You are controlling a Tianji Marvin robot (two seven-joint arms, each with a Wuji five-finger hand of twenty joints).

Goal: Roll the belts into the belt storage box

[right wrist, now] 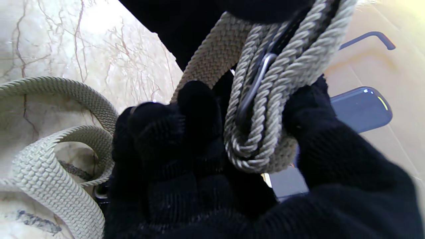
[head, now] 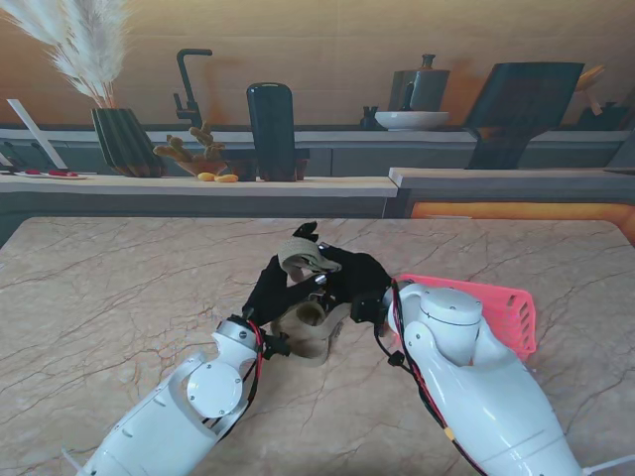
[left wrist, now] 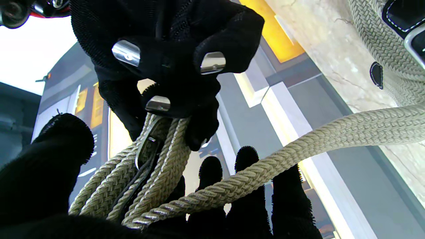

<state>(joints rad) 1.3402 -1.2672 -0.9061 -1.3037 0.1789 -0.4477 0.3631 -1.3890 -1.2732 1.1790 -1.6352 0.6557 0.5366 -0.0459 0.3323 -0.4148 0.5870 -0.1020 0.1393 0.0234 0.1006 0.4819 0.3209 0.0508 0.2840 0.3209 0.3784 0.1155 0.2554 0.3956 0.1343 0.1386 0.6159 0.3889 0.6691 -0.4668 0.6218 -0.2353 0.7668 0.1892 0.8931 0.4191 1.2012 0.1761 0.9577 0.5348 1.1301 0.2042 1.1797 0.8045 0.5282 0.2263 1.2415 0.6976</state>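
Belt [head: 303,256], braided beige: our left hand [head: 270,288] and right hand [head: 359,283] both clamp fingers on its coil; pink storage box [head: 504,309] beside right arm.

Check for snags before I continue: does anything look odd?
The belt is only partly rolled between both hands; its loose tail sprawls in loops on the table. The pink box sits behind the right arm.

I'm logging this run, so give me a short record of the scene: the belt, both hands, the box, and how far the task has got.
belt: beige woven belt, partly coiled, tail looping onto the marble table
left hand: shut on the belt
right hand: shut on the coil
box: pink storage box at the right, partly behind the right arm
progress: belt not yet in the box
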